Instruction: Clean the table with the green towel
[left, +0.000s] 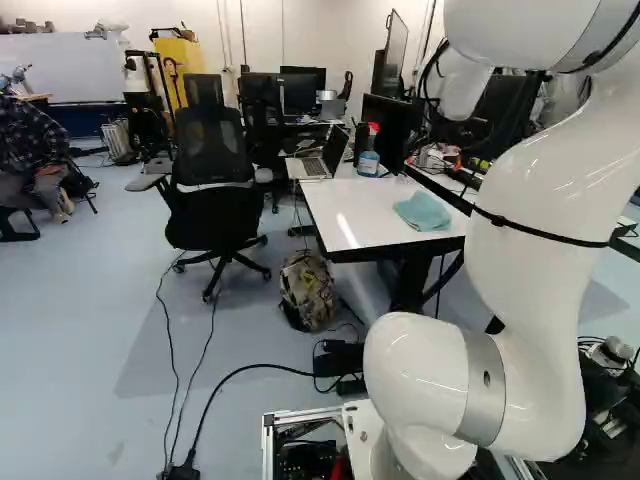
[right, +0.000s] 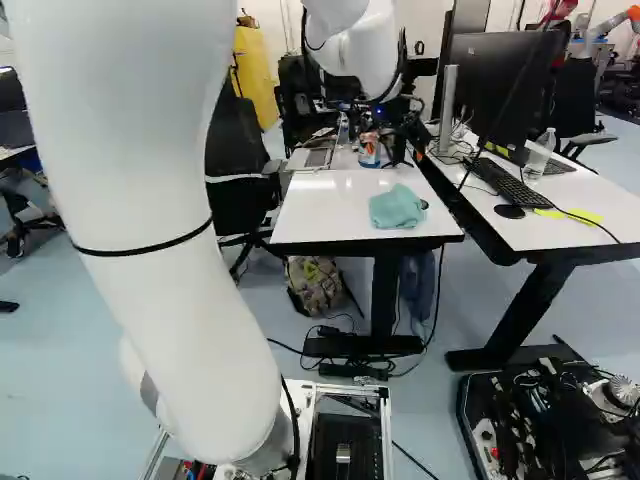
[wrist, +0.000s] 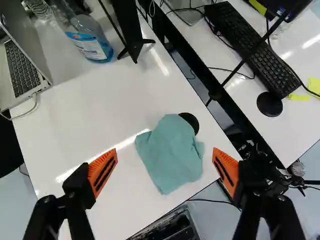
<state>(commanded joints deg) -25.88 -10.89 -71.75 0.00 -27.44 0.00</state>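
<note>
Tabletop (right: 320, 215), white and glossy, lies below the gripper (right: 393, 147) in the right base view, bearing the green towel (right: 397, 206), crumpled. Second table (right: 560, 233), to the gripper's right, carries a keyboard (right: 508, 183).

Left base view: office chair (left: 212, 150) and backpack (left: 307, 290) stand on the pale floor (left: 80, 330), left of the gripper, itself not distinguishable there.

Wrist view: gripper (wrist: 165, 150) open, fingers spread wide. Towel lies ahead, between the lines of the fingers, beside a partly hidden black round object (wrist: 190, 120). Farther ahead, bottle (wrist: 89, 40) and laptop (wrist: 22, 70) are cut off; bottle label print is too small to read.
</note>
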